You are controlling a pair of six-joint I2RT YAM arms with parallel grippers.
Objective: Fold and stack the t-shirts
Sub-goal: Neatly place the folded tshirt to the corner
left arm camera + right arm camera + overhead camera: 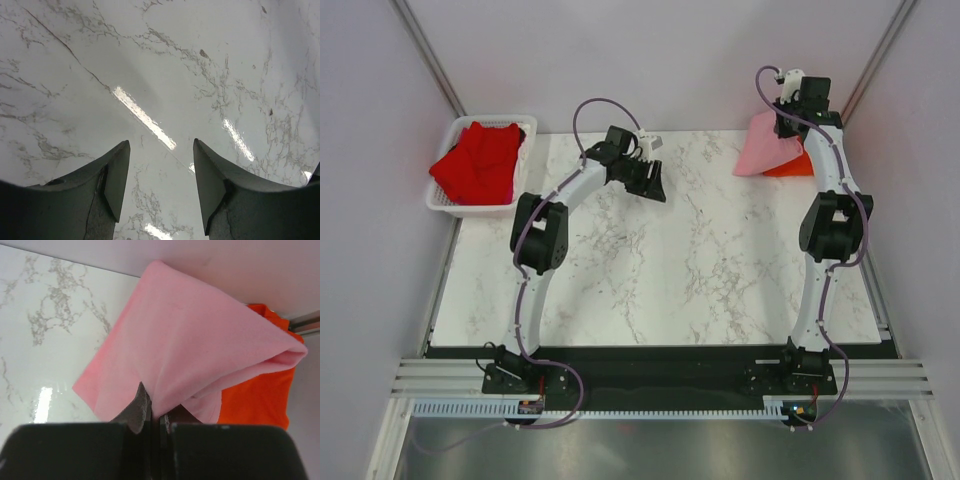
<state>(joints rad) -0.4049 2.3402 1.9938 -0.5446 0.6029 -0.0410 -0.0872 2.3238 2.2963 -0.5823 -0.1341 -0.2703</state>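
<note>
**Step in hand:** setting the pink shirt on the orange shirt, which lies flat at the far right corner of the table.

**Grippers and shirts**
- The right gripper is clenched on a pinch of the pink shirt's edge. It holds the shirt raised, draped partly over the orange shirt and partly to its left.
- The left gripper is released and empty over bare marble, well left of the orange shirt.
- The red shirt lies crumpled in the basket, far left of the orange shirt.

**Procedure**
1. Carry the pink shirt rightward until its edges line up with the orange shirt.
2. Lower it until the cloth rests on the orange shirt.
3. Only then open the fingers. Releasing from height would probably let the fold fall apart.

**Not determinable**
- The pink shirt's tag.
- The part of the orange shirt covered by pink cloth.
- Whether the pink shirt's lower edge touches the table.
- How neatly either shirt is folded.
</note>
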